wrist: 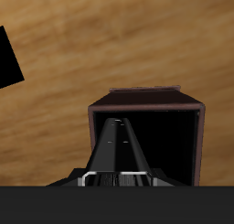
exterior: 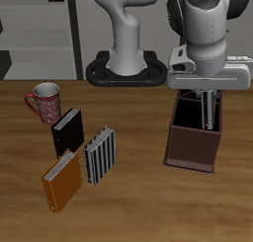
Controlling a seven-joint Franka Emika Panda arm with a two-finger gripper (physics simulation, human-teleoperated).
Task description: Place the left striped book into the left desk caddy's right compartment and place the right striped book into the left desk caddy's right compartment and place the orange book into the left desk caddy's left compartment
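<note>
The maroon-brown left desk caddy (exterior: 192, 147) stands on the table under my arm. My gripper (exterior: 208, 110) reaches down into its front section, shut on the left striped book (wrist: 117, 145). In the wrist view the book shows edge-on as a dark thin strip pointing into the caddy's open compartment (wrist: 174, 141). The right striped book (exterior: 101, 157) stands upright on the table well away from the caddy. Beside it, nearer the front edge, lies the orange book (exterior: 61, 181). I cannot tell whether the held book touches the caddy's floor.
A plain black book (exterior: 68, 132) lies just behind the right striped book. A red-patterned mug (exterior: 44, 101) stands farther back. The robot's base (exterior: 124, 66) is at the table's back.
</note>
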